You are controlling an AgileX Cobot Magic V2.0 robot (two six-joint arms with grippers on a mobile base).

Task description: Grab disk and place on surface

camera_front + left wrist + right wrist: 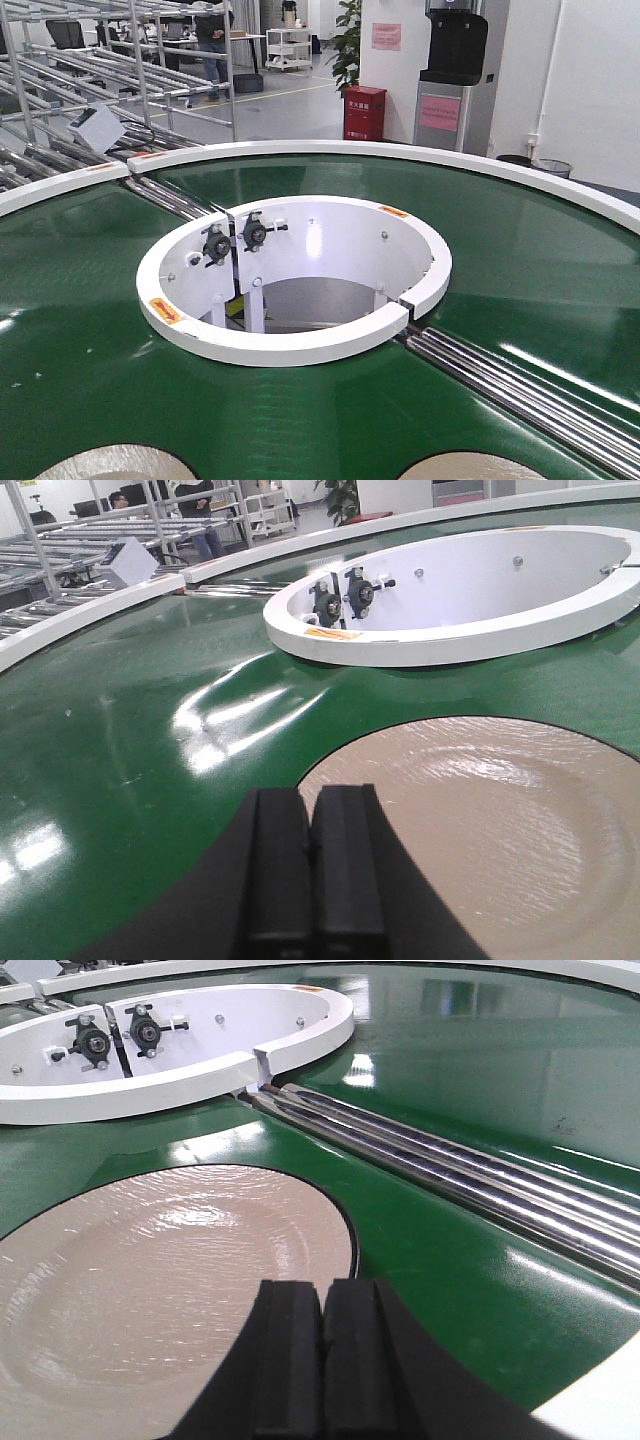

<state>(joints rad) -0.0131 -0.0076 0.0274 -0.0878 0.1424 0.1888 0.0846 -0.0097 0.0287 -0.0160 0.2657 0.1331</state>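
Two beige disks lie flat on the green conveyor belt (pixel 90 330): one disk (pixel 115 465) at the bottom left and another disk (pixel 470 468) at the bottom right of the front view. In the left wrist view my left gripper (pixel 310 825) is shut with nothing between its fingers, well above the near left edge of a disk (pixel 500 820). My right gripper (pixel 323 1310) is also shut and empty, over the near right edge of a disk (pixel 150 1280). The surface is out of view.
A raised white inner ring (pixel 290 345) with two black bearings surrounds the belt's central opening. Steel rollers (pixel 520 385) cross the belt at the right. The belt's white outer rim (pixel 450 158) curves behind, with metal racks (pixel 100 60) and a red box (pixel 364 112) beyond.
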